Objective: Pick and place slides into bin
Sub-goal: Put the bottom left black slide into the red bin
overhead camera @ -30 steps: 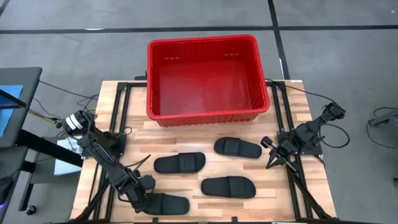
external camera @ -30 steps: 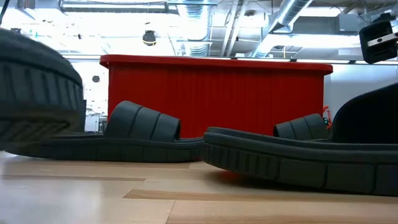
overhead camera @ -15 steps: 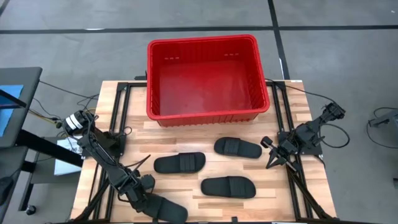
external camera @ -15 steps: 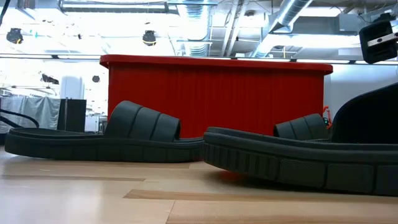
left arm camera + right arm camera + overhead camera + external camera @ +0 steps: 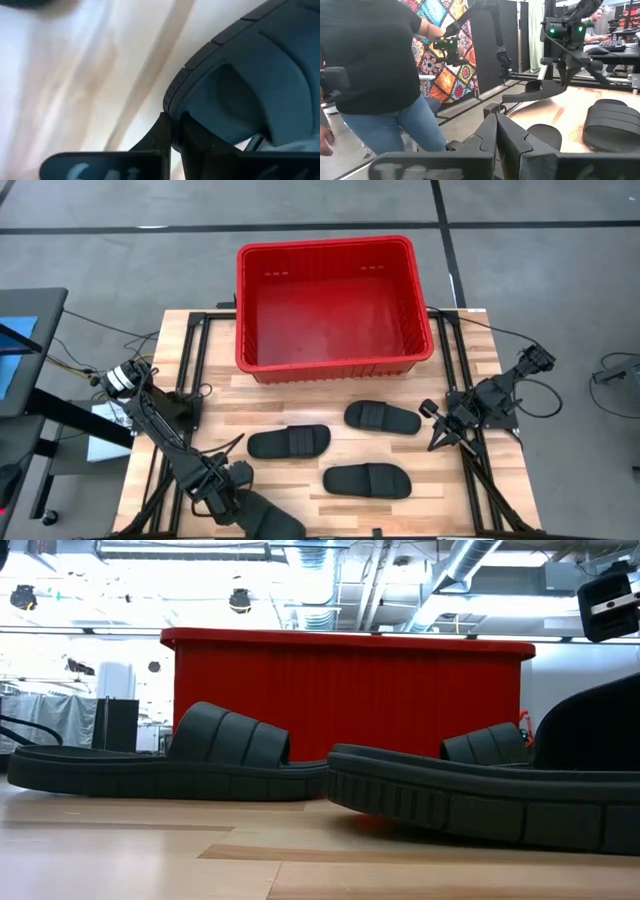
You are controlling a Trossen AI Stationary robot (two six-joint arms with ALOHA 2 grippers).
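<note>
Up comes the fourth slide (image 5: 262, 518): a second ago it already had one end raised at the bench's near-left corner, and now it is tilted off the wood with your left gripper (image 5: 222, 498) clamped on one end of it. The left wrist view confirms it, your fingers (image 5: 165, 132) pinched tight on the sole's rim, the bench grain blurred beneath. Grabbing the end rather than the strap makes sense to me; the thin edge is what those narrow fingers can actually close around.

Three more slides wait on the bench. One (image 5: 289, 442) sits left of centre, one (image 5: 382, 417) sits just in front of the bin (image 5: 247, 310), and the third (image 5: 366, 480) lies toward the near edge. From table height two of them (image 5: 165, 762) (image 5: 470, 802) fill the foreground with the red wall behind.

Your right gripper (image 5: 438, 436) has not budged, parked at the bench's right edge with its fingers (image 5: 492, 134) pressed together on nothing, well out of the way. It also sees a person (image 5: 380, 75) standing off the bench.

That bin is at the far edge, so you have a long carry across the bench. I'd judge the held slide may swing from an end grip, so lift it high enough to clear the thick rim.
</note>
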